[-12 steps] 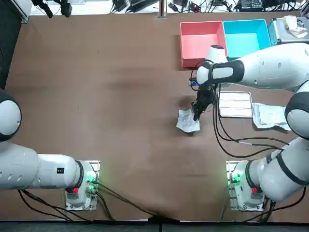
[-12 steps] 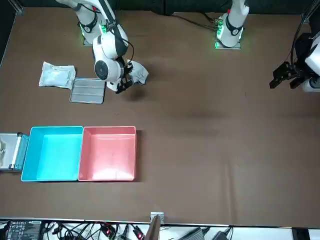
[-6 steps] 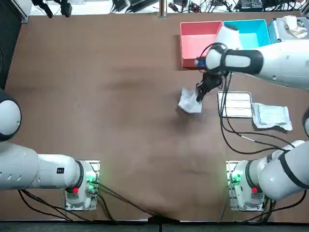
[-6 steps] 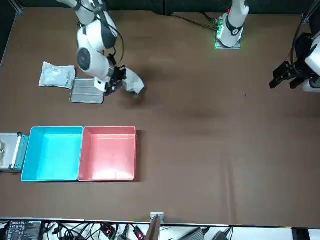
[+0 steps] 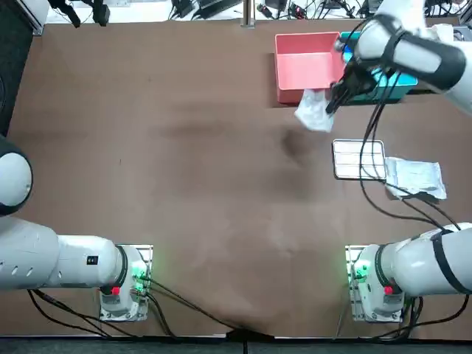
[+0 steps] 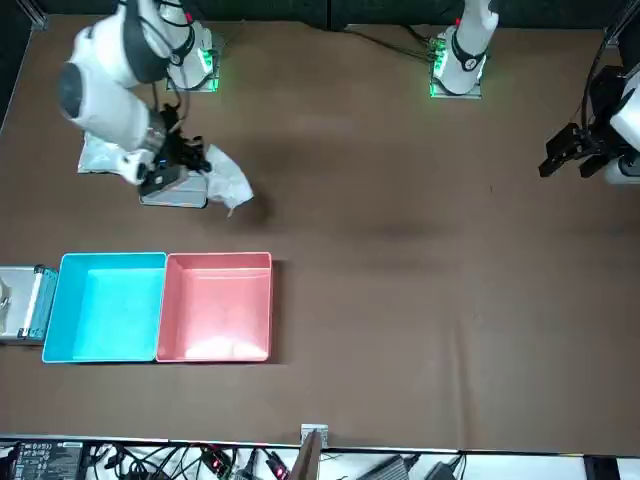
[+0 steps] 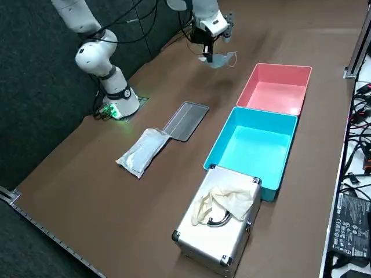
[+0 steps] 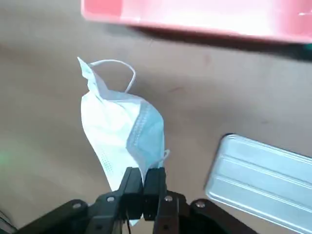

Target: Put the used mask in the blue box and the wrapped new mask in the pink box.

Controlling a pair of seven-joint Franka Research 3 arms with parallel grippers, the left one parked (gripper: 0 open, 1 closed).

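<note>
I have the right arm's end effector (image 8: 144, 178) clamped on the used mask, a white pleated paper one (image 8: 119, 131). The wrist view shows it best: the two fingers are pressed together on one edge of the mask, the pleats fan away from them and a thin ear loop curls at the far end.

From overhead, the mask (image 5: 313, 112) hangs clear of the brown bench (image 5: 184, 147), just beside the near corner of the pink plastic box (image 5: 306, 37). It is outside both boxes. The arm hides much of the blue plastic box (image 5: 387, 85) there. The side view shows that box (image 7: 252, 145) in full, touching the pink one (image 7: 272, 87).

The wrapped new mask, in a clear crinkled packet (image 7: 142, 152), lies flat on the bench beside a ribbed silver metal tray (image 7: 185, 120). In the front view the arm covers part of the packet (image 6: 100, 155). If the packet carries print, it is too small for me to read.

Only the side view properly shows the silver metal case (image 7: 217, 226), which touches the blue box's end and carries what looks like a bundle of pale cloth.
</note>
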